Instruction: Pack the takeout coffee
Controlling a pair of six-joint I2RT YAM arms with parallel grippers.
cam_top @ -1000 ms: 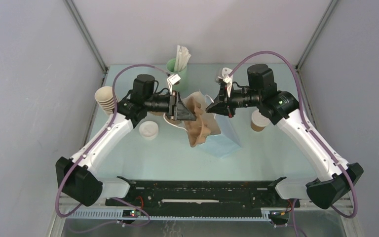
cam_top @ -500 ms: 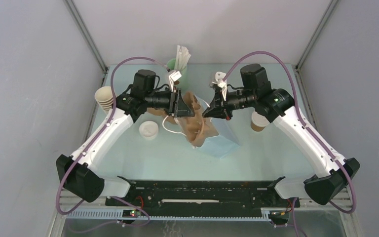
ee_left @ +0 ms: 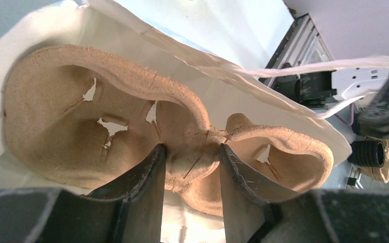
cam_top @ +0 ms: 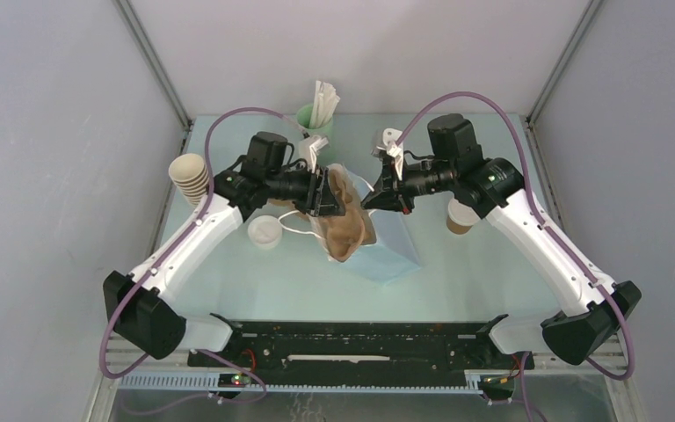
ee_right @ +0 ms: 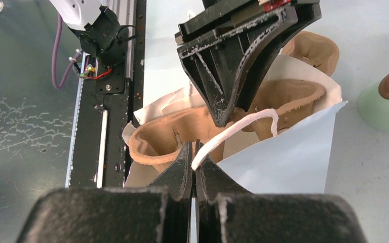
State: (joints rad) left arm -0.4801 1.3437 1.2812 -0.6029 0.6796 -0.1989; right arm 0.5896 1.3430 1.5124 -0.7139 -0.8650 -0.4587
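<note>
Right now my left pincer (ee_left: 190, 174) is clamped on the middle ridge of a brown pulp cup carrier (ee_left: 81, 101), one finger on each side of it. The carrier sits partly inside the open mouth of a pale paper bag (cam_top: 388, 255). From my right wrist view, two of its wells are inside the bag's white lining and another carrier shows beyond the rim. My right pincer (ee_right: 194, 159) is pressed together on the bag's white handle (ee_right: 243, 121), which loops up from between my fingertips toward the bag's mouth. The two pincers face each other across the bag, near the middle of the counter (cam_top: 457, 281). The takeout coffee (cam_top: 459, 218), a small brown cup with a white lid, stands on the counter to the right. It is outside the bag, apart from it, and partly hidden by my right arm. On the left side a stack of nested brown cups (cam_top: 191, 176) stands near the edge, and a round white lid (cam_top: 264, 231) lies just beside my left arm. At the far end, a mint-green cup (cam_top: 309, 117) holds white sticks.
</note>
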